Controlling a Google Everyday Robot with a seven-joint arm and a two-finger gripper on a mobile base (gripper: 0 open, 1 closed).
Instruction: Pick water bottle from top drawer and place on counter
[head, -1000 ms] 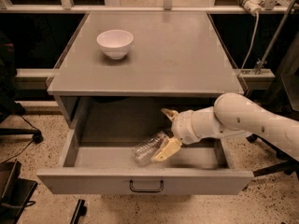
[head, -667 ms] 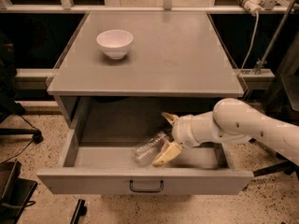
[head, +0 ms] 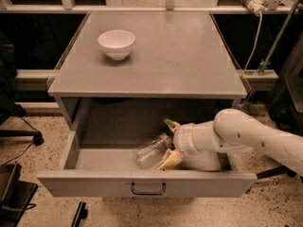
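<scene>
Camera view shows the gripper (head: 164,144) reaching in from the right, a shade lower in the open top drawer (head: 142,182) than a second ago, the pale arm (head: 246,137) having sunk with it; the water bottle (head: 150,151) lies on its side on the drawer floor just where it lay before, cap end toward the wrist; the jaws stand spread wide, one tan finger above the bottle and one below, straddling its neck end and holding nothing as yet; I judge the approach nearly done, with the squeeze and the lift still to come; the grey worktop (head: 189,56) is flat and matte, carrying a white bowl (head: 116,43) at its back left, which leaves bare ground toward the right and front for setting the bottle down; below is speckled flooring (head: 42,161), and a cable (head: 256,37) hangs at the upper right.
</scene>
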